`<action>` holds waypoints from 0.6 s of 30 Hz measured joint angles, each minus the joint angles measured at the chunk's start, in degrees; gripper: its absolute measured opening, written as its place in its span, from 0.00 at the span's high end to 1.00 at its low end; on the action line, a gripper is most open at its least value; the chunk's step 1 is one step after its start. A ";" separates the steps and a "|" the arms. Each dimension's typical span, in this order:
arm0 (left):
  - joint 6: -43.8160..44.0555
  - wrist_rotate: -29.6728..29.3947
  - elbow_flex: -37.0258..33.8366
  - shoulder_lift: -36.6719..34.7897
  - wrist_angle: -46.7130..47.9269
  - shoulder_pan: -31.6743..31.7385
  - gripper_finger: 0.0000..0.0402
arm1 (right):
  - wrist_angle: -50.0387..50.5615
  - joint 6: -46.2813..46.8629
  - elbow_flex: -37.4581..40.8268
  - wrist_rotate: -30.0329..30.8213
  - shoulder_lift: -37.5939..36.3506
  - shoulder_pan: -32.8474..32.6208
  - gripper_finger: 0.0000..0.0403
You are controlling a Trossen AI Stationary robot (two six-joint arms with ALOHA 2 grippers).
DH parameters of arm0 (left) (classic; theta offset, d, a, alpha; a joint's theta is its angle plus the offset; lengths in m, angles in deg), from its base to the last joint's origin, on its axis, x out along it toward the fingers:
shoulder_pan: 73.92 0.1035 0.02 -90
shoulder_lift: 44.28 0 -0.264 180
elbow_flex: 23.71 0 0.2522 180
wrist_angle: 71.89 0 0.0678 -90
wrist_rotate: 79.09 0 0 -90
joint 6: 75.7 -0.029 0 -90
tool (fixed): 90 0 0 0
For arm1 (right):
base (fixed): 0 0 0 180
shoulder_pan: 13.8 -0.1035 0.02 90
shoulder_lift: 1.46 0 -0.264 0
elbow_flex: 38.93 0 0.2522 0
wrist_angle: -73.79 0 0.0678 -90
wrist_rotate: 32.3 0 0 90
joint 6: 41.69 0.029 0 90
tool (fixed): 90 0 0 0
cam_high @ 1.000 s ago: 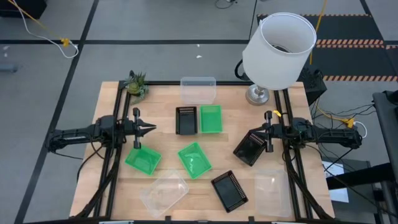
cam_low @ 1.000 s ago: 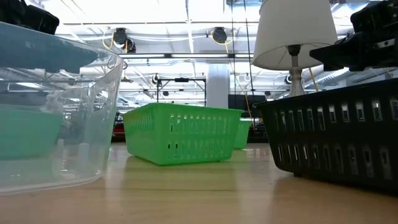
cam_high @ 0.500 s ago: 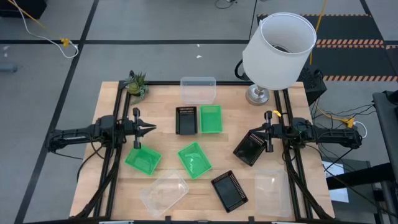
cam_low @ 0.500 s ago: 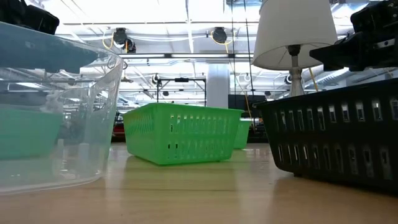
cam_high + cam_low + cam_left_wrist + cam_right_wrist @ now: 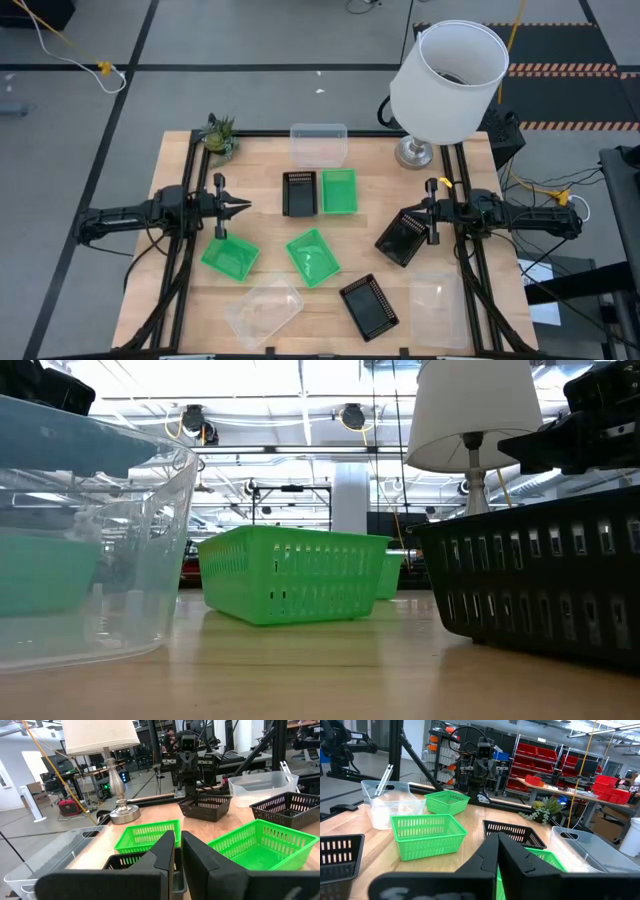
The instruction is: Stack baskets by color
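Jaws of both arms stand nearly closed and hold nothing, and no basket is stacked yet.

On the high view the left gripper (image 5: 240,206) hovers above the left side of the desk (image 5: 262,168), just beside the green basket near it (image 5: 229,256); the right gripper (image 5: 425,212) hovers at the right side, just over the tilted black basket (image 5: 401,238). A second green basket (image 5: 313,256) lies at the middle and a third (image 5: 339,190) touches the upright black basket (image 5: 298,193). Another black basket (image 5: 369,306) is at the front. The clear baskets (image 5: 318,142) are well apart, at the back, the front left and the front right. For a good first step, I think an arm must open its jaws wide, take one wall of a basket from above, and lower it level into one of the same color. I can read no label or writing.
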 joint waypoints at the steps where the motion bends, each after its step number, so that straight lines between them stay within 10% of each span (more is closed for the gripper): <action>1: 0.00 0.00 0.00 -0.02 -0.02 0.00 0.91 | 0.00 0.00 -0.02 0.00 0.00 0.00 1.00; 18: 0.00 -0.02 -0.02 0.00 0.00 0.00 0.91 | -0.02 -12.19 0.00 0.00 -0.02 0.02 1.00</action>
